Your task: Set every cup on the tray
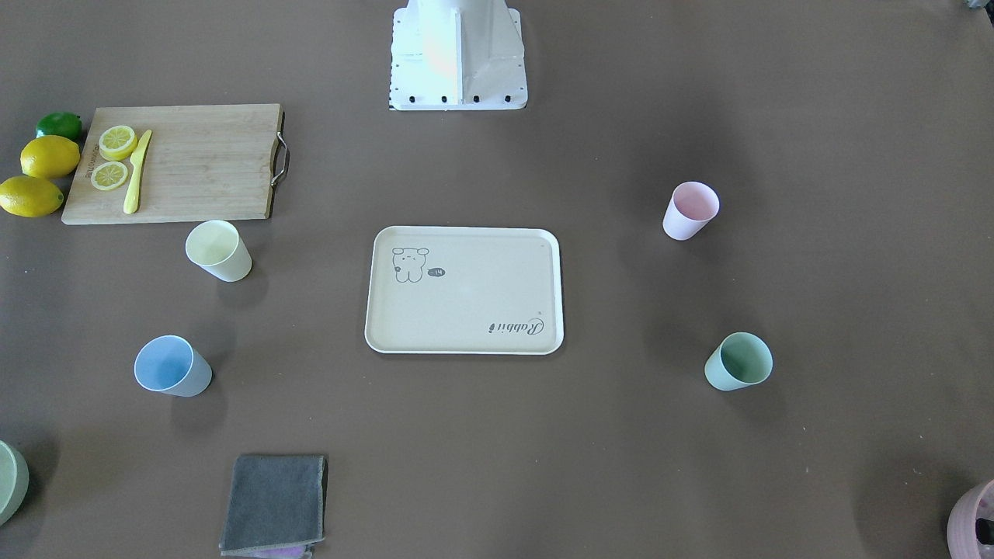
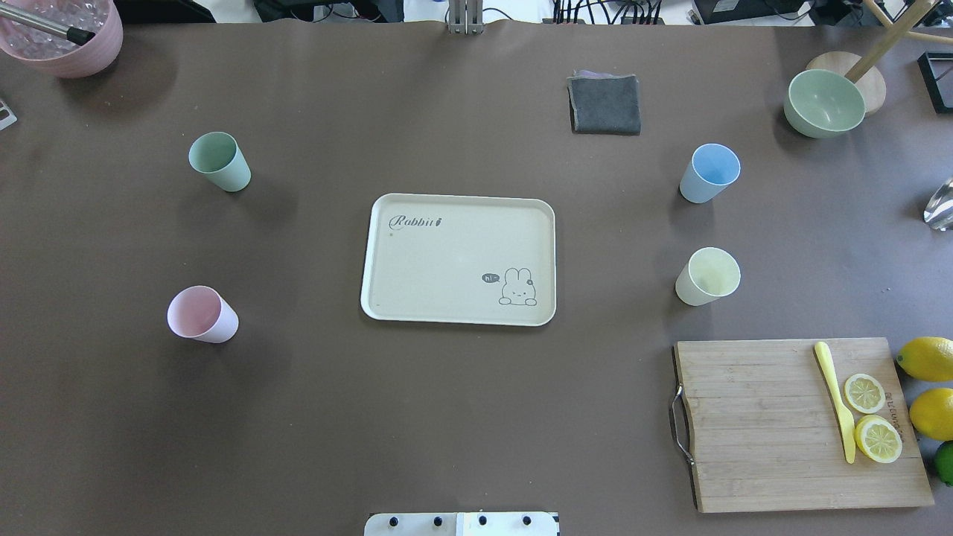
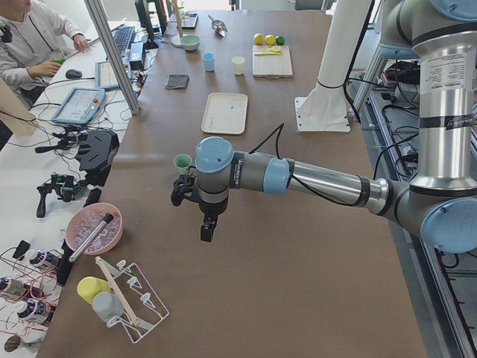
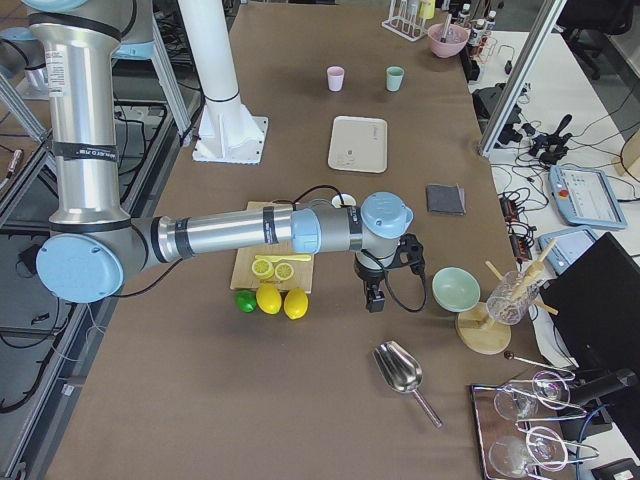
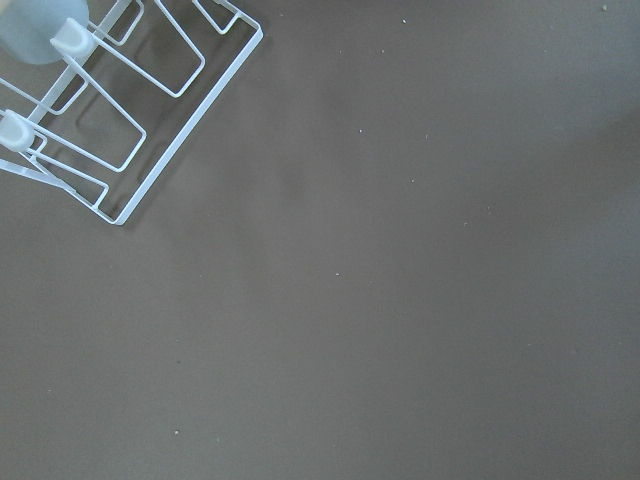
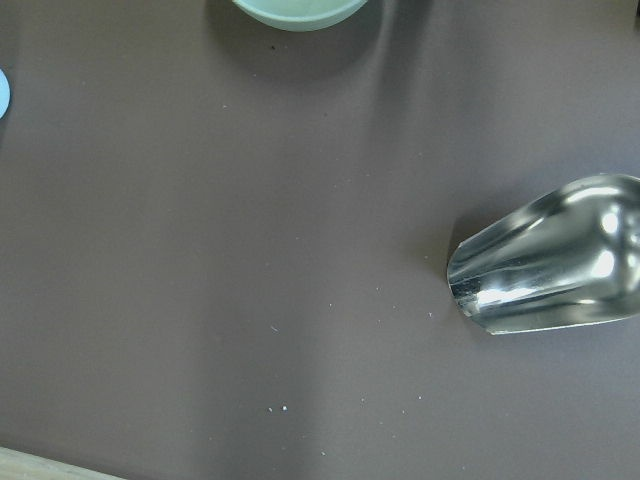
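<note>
The cream tray [image 2: 447, 260] lies at the table's middle with nothing on it. The mint green cup [image 2: 219, 161] and the pink cup [image 2: 202, 314] stand upright on the overhead view's left. The light blue cup [image 2: 709, 173] and the pale yellow cup [image 2: 707, 276] stand upright on its right. My left gripper [image 3: 207, 227] shows only in the exterior left view, over bare table between the mint cup [image 3: 182, 162] and the wire rack. My right gripper [image 4: 375, 297] shows only in the exterior right view, between the lemons and a green bowl. I cannot tell whether either gripper is open or shut.
A wooden cutting board [image 2: 752, 424] with a yellow knife and lemon slices lies near right, with whole lemons [image 2: 927, 357] beside it. A grey cloth [image 2: 604, 104], a green bowl [image 2: 824, 103], a mauve pot [image 2: 63, 33], a metal scoop [image 6: 550, 260] and a wire rack [image 5: 110, 110] stand around the edges.
</note>
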